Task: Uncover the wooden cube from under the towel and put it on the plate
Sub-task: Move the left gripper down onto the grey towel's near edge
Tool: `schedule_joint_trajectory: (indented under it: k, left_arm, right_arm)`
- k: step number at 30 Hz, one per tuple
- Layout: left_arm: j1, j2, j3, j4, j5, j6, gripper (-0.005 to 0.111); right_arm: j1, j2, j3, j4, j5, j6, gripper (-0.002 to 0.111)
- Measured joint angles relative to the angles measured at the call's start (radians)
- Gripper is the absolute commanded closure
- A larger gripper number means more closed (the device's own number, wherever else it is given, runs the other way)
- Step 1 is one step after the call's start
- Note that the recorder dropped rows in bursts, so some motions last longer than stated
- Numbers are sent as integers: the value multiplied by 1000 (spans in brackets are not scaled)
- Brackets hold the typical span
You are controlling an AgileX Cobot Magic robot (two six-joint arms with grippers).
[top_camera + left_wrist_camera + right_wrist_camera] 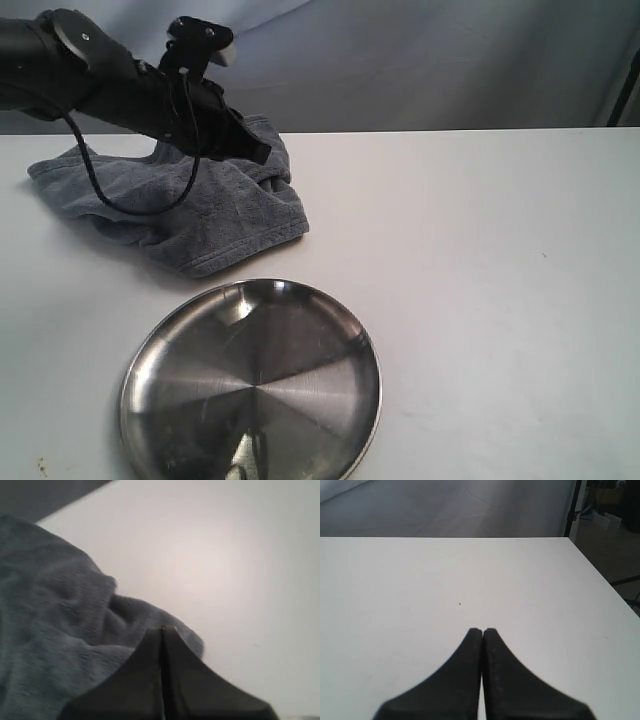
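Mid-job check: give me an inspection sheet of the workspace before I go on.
Surface: white table, a few small specks.
Job's things: towel bunched at the exterior view's left; plate empty, nearer the camera; wooden cube not visible in any view.
Clutter: nothing seen.
Grippers: left gripper shut, tips above the towel, holding nothing; right gripper shut over bare table.
Cables: black cable loops from the left arm over the towel.
Surroundings: grey backdrop; dark stand past the table's corner.
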State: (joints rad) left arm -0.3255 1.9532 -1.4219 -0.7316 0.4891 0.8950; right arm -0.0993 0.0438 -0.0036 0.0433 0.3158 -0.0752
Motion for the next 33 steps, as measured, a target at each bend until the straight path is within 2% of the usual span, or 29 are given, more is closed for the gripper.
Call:
schedule_joint_trajectory:
  k: [1,3,6,9,11,13,16,22,26,33]
  left_arm:
    - [7,-4,0,16,-75,10,107]
    - [45,-23,0,60,-124,16,107]
    - [121,-46,0,79,-93,17,107]
    - [234,-57,0,93,77,17,107]
    - [275,-57,0,145,202,17,107]
    - [289,-57,0,245,332,10,107]
    - [290,-57,0,290,487,7,107]
    - [274,-57,0,235,493,7,107]
    - [220,-57,0,216,433,7,107]
    - [123,-57,0,197,220,7,107]
  right_arm:
    - [0,0,0,0,0,0,108]
    - [0,0,0,0,0,0,108]
    - [0,0,0,0,0,0,108]
    - [0,0,0,0,0,0,108]
    - [0,0,0,0,0,0,108]
    - [0,0,0,0,0,0,108]
    - [0,0,0,0,0,0,108]
    - [0,0,0,0,0,0,108]
    - [0,0,0,0,0,0,108]
    - [0,0,0,0,0,0,108]
